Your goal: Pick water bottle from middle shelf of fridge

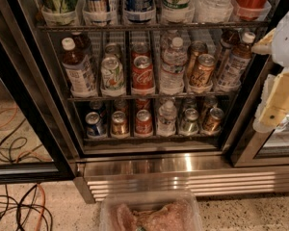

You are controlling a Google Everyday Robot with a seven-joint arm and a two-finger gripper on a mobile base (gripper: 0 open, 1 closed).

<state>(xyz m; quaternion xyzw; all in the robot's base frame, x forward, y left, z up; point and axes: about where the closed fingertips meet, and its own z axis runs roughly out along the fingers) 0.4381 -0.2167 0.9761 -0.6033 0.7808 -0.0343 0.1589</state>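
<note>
The gripper (267,78) hangs at the right edge of the view, in front of the fridge (183,165) frame; its two pale fingers (279,97) stand apart, one above the other, with nothing between them. The water bottle (173,66) stands upright on the middle shelf (149,98), well to the left of the fingers at about their height, not touched. Between it and the fingers stand a gold can (202,71) and a brown-liquid bottle (236,64); a red can (142,71) stands on its far side
</note>
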